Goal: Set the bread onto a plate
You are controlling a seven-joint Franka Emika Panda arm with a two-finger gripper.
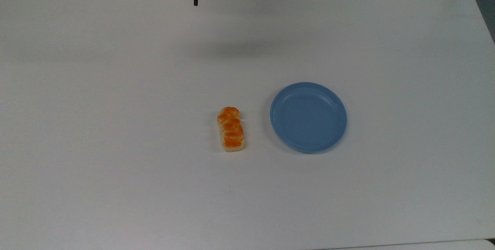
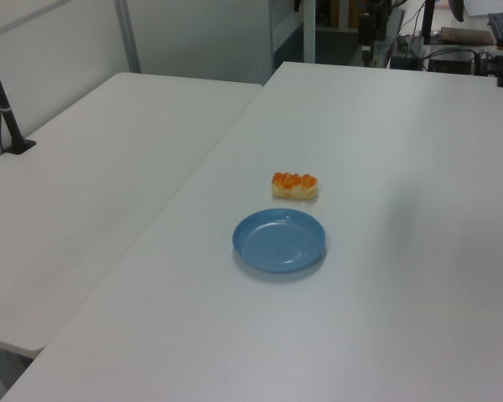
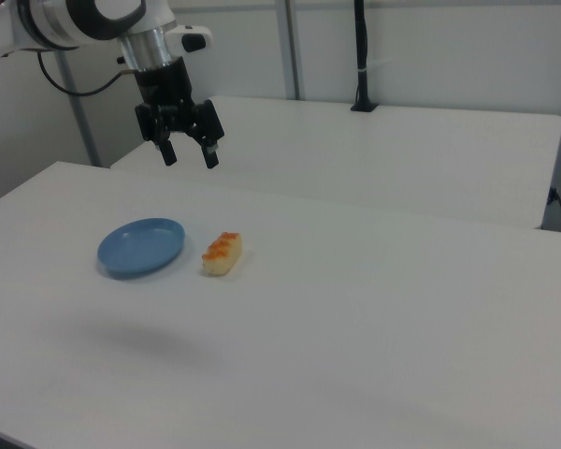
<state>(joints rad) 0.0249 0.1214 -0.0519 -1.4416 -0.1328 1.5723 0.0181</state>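
Bread (image 1: 231,129) lies on the table (image 1: 116,126) beside the plate (image 1: 308,117), while the hand (image 3: 188,153) hangs spread wide and empty above.

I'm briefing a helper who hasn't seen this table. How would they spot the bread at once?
On the white table, find the round light-blue plate. The bread lies on the tabletop beside it, at the top view's left of it, not touching. It is a small elongated loaf with a lumpy orange glazed top and pale sides.
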